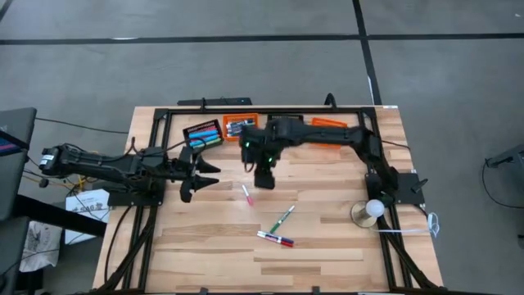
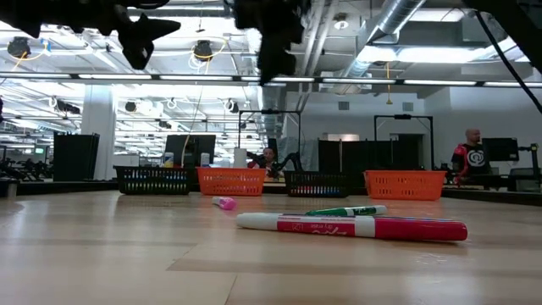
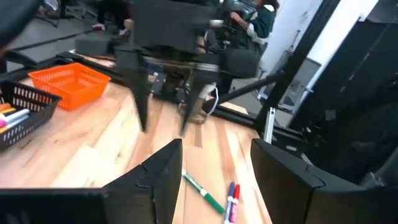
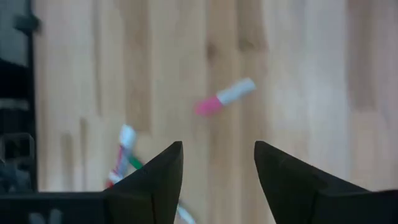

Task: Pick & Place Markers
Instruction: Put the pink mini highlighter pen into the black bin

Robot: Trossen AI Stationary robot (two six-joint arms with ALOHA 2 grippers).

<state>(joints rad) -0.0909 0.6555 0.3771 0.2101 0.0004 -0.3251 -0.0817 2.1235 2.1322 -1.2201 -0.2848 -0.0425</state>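
**Right tool poised above the pink marker**

Right tool (image 1: 262,177) hanging over mid-tabletop, fingers spread apart, nothing between them. Directly under it, seen through the gap in the right wrist view: the pink marker (image 4: 224,97), lying flat on the wood, untouched. In the high view, same pink marker (image 1: 246,195) just near-left of the tool. Judged step: approach for a pick, grasp not yet made. Next move calls for a drop straight down, fingers turned to straddle the barrel across its width, then a close.

Left tool (image 1: 202,175) waiting at the left, also spread wide and empty, pointing toward the centre.

Farther out, nearer the front edge: 1 green marker (image 1: 282,219), and beside it a red marker (image 1: 276,239) with what looks like a blue one alongside. Along the far edge, the baskets (image 1: 241,124), 2 orange and 2 black, the left black one already holding several markers. Tabletop (image 1: 327,262) otherwise plain wood.
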